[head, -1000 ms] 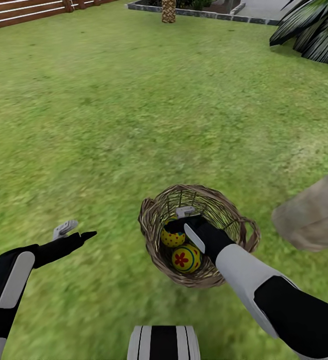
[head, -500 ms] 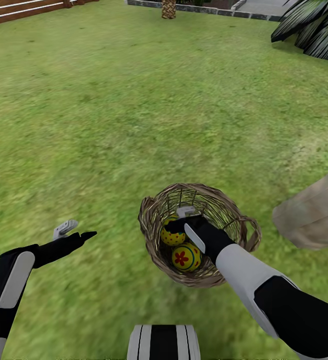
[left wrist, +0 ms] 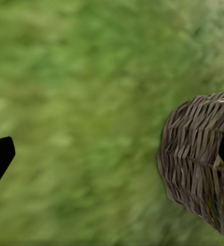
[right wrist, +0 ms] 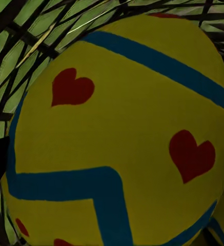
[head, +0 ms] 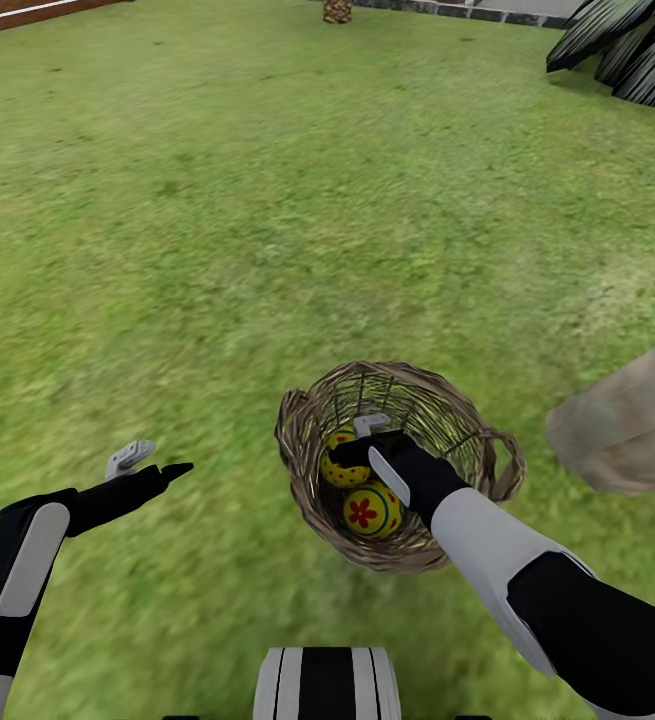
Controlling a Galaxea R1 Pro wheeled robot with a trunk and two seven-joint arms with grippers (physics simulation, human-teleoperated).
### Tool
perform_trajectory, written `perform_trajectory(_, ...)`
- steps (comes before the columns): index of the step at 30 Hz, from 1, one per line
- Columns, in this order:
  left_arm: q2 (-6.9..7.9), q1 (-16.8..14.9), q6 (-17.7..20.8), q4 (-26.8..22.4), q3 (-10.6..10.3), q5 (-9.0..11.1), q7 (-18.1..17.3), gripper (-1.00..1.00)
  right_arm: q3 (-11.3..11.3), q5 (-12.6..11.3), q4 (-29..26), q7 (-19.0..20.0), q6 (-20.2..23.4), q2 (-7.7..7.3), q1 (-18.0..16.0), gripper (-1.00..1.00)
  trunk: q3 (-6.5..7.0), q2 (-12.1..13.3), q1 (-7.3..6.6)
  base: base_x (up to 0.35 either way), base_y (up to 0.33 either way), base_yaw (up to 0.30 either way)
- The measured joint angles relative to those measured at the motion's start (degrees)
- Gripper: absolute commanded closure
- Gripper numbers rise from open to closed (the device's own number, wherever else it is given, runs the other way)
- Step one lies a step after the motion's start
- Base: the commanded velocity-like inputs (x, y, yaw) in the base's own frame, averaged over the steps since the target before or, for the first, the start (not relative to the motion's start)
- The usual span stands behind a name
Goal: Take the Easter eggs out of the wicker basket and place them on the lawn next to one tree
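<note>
The right gripper (head: 359, 440) was seen lowered inside the wicker basket (head: 312, 412); whether it was clenched could not be told. A heart-painted egg (right wrist: 117, 133) was seen just before it. Two eggs, dotted (head: 341, 472) and flowered (head: 370, 511), were noted in the basket. At 9 o'clock, well apart, the left gripper (head: 152, 460) was held released over the lawn (head: 217, 200).

Even, bright daylight covers the mottled green lawn (head: 217, 200), with no hard cast shadows or glare. The left wrist view renders grass as a soft blur. In the right wrist view the yellow heart-painted egg (right wrist: 122, 138) looks smooth, evenly lit, slightly soft-edged.
</note>
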Motion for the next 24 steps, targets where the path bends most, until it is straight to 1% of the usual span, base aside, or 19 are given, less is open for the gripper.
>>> perform_trajectory(4, 0.00, 0.0, 0.0, 0.0, 0.0, 0.0, 0.0, -1.00, 0.0, -0.2, 0.0, 0.1, 0.0, 0.00, 0.0, -1.00, -0.44, 0.0, 0.05, 0.000, 0.000, 0.000)
perform_trajectory(6, 0.00, 0.0, 0.0, 0.0, 0.0, 0.0, 0.0, -1.00, 0.0, 0.2, 0.0, 0.0, 0.0, -0.08, 0.0, -1.00, -0.45, 0.0, 0.05, 0.000, 0.000, 0.000)
perform_trajectory(7, -0.01, 0.0, 0.0, 0.0, 0.0, 0.1, 0.0, -1.00, 0.0, 0.3, 0.0, 0.0, -0.1, -0.06, 0.0, 1.00, -0.45, 0.0, 0.06, 0.000, 0.000, 0.000)
perform_trajectory(12, 0.00, 0.0, 0.0, 0.0, 0.0, 0.1, 0.0, -1.00, 0.0, 0.2, 0.0, 0.0, -0.1, -0.10, 0.0, 1.00, -0.45, 0.0, 0.06, 0.000, 0.000, 0.000)
perform_trajectory(16, -0.01, 0.0, 0.1, 0.0, 0.0, 0.0, 0.1, -1.00, 0.0, 0.0, -0.1, 0.1, -0.1, -0.43, 0.0, 1.00, -0.45, 0.0, 0.05, 0.000, 0.000, 0.000)
perform_trajectory(24, -0.09, 0.0, 0.0, 0.0, 0.0, 0.1, 0.0, -1.00, 0.0, 0.0, -0.1, 0.1, -0.1, -0.44, 0.0, 1.00, -0.45, 0.0, 0.05, 0.000, 0.000, 0.000)
